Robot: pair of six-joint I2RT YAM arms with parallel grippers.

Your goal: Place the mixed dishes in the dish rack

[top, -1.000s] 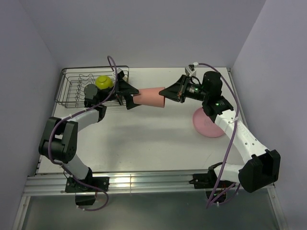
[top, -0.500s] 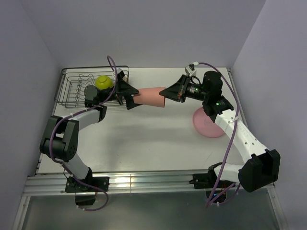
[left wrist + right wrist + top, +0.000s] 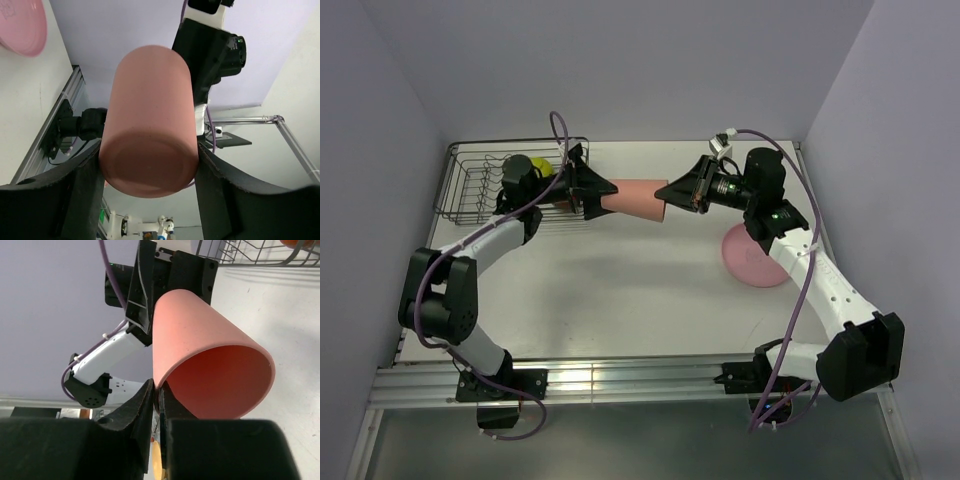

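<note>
The salmon-pink cup (image 3: 635, 199) hangs on its side above the table between both grippers. My left gripper (image 3: 592, 190) is shut on its base, with fingers on both sides in the left wrist view (image 3: 148, 167). My right gripper (image 3: 665, 193) pinches the rim, one finger inside and one outside (image 3: 160, 395). The dark wire dish rack (image 3: 470, 185) stands at the far left. The lime-green bowl (image 3: 546, 167) sits in it, partly hidden by my left wrist. The pink plate (image 3: 755, 258) lies on the table at the right. An orange-red piece (image 3: 300, 242) shows in the rack. The beige-grey cup is out of view.
Walls close the table on the left, back and right. The aluminium rail (image 3: 620, 380) with both arm bases runs along the near edge. My right arm (image 3: 800, 262) passes over the plate.
My left wrist has swung back over the rack, now covering part of the green bowl. The cup's base end has shifted slightly with it. My right gripper still pinches the rim.
</note>
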